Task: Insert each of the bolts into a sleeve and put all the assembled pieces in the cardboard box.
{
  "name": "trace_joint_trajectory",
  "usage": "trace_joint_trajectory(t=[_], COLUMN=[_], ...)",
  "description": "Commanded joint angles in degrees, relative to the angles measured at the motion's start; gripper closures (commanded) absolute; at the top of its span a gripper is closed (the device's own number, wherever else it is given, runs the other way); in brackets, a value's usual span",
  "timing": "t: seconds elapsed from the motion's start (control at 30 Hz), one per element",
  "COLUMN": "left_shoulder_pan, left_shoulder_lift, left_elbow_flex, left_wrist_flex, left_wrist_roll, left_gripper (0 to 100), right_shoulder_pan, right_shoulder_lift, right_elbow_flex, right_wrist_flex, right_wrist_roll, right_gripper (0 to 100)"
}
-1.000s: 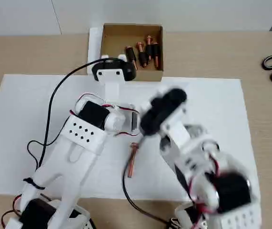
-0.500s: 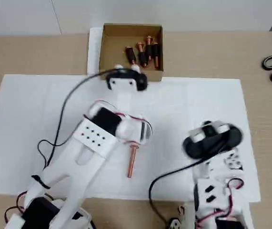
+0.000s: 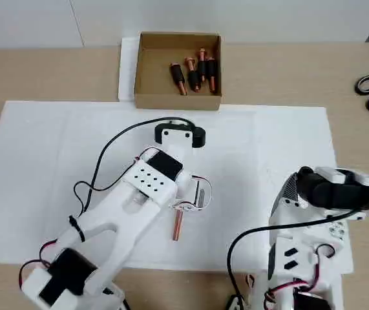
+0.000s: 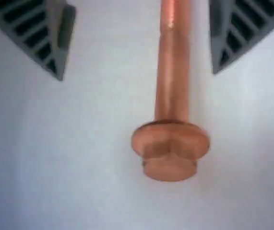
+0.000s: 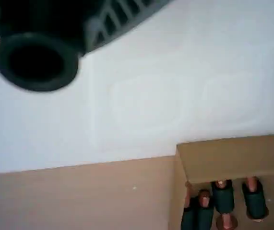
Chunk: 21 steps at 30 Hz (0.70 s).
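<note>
Bolt (image 4: 173,96) now lies between the wide left jaws, swung back from the cardboard box (image 3: 178,101); the right jaws, withdrawn, hold a sleeve (image 5: 35,61), so insertion likely comes next.

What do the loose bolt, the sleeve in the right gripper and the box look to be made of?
Bolt: probably copper-coloured metal; the smooth shaft carries a bright sheen.
Sleeve: matte black, perhaps rubber or plastic; its rounded rim shows little shine.
Box: plain cardboard, with dull, uncoated brown walls.
</note>
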Motion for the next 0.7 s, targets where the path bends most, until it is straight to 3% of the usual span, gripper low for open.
trace_joint_trajectory(t=[0.0, 0.5, 0.67], left_shoulder_pan=[0.18, 0.09, 0.0], left_shoulder_lift=[1.67, 10.11, 9.85], left_elbow_flex=[-1.54, -2.51, -4.18], left_wrist_flex=[0.09, -7.38, -9.58], left_wrist_roll=[0.44, 0.44, 0.88], left_gripper=[81, 82, 97], right_shoulder_pan=[0.75, 0.92, 0.66], right_shoulder_lift=[-0.57, -0.66, -0.66], right_elbow_flex=[-0.35, -0.35, -0.62], right_wrist_flex=[-1.36, 0.57, 0.57], right_wrist_roll=[-0.53, -0.44, 1.58], right_gripper=[99.5, 99.5, 99.5])
